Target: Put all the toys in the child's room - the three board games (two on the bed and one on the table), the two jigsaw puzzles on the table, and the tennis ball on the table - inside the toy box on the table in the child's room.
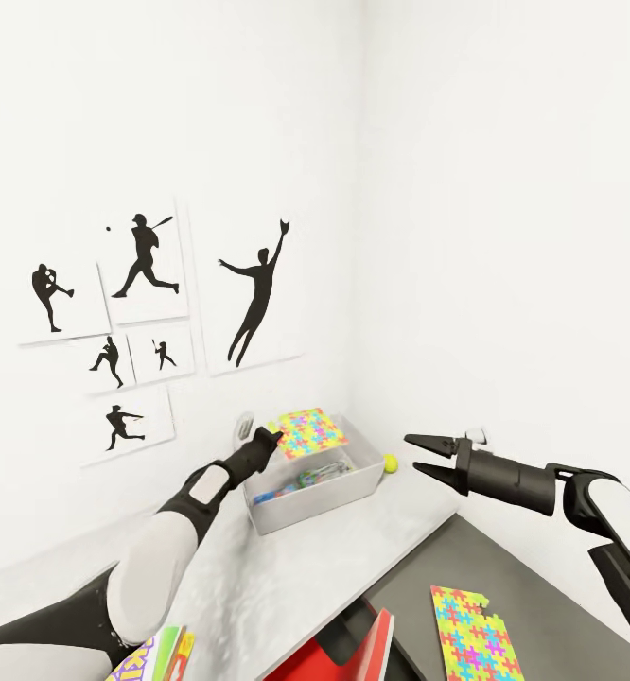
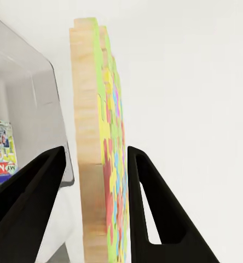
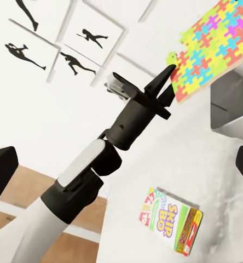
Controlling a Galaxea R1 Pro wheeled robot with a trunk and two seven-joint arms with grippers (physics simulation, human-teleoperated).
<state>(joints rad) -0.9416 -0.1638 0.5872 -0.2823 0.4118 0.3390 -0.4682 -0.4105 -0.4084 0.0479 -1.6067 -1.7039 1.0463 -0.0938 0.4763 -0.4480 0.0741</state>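
My left gripper [image 1: 275, 437] is shut on a jigsaw puzzle [image 1: 309, 432], holding it tilted over the light-grey toy box [image 1: 315, 507] on the table [image 1: 287, 577]. In the left wrist view the puzzle [image 2: 99, 153] stands edge-on between the black fingers [image 2: 42, 186]. Printed board games [image 1: 301, 480] lie inside the box. The tennis ball [image 1: 390, 462] rests on the table just right of the box. My right gripper [image 1: 421, 455] hovers open near the ball, holding nothing. A second jigsaw puzzle [image 1: 474, 634] lies on the lower dark-grey section. A Skip-Bo board game [image 3: 171, 220] lies on the table.
The box sits in the corner between two white walls, with baseball silhouette pictures [image 1: 145, 312] on the left wall. A red chair [image 1: 376, 653] stands below the table edge. Bare white tabletop stretches in front of the box.
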